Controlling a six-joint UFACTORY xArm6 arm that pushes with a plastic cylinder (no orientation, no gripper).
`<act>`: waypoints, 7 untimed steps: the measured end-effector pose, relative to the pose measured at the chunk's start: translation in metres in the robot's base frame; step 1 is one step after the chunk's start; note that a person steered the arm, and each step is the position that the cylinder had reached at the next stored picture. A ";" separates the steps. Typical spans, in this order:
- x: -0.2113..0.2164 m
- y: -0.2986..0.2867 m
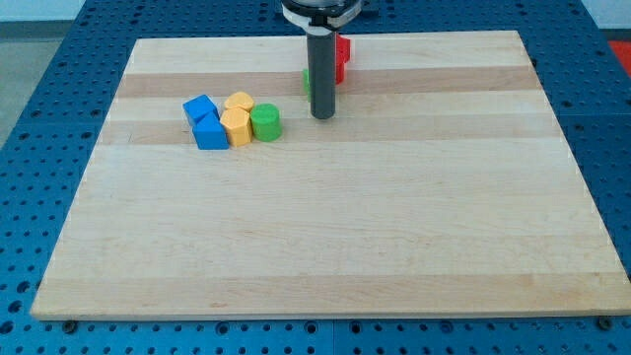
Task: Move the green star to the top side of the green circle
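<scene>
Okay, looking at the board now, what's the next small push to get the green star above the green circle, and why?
Probably a short push toward the view's left. My tip stands in front of the green star, which shows only as a sliver behind the rod, beside a red block. The green circle sits further left and lower, so the star has to travel left.

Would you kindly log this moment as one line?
my tip: right of green circle, apart | green star: mostly hidden behind rod | task: pending
</scene>
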State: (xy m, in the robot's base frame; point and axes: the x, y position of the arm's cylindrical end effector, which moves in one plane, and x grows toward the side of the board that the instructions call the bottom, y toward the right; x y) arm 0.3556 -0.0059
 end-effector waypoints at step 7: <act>-0.061 0.060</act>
State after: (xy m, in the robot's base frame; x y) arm 0.2941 0.0546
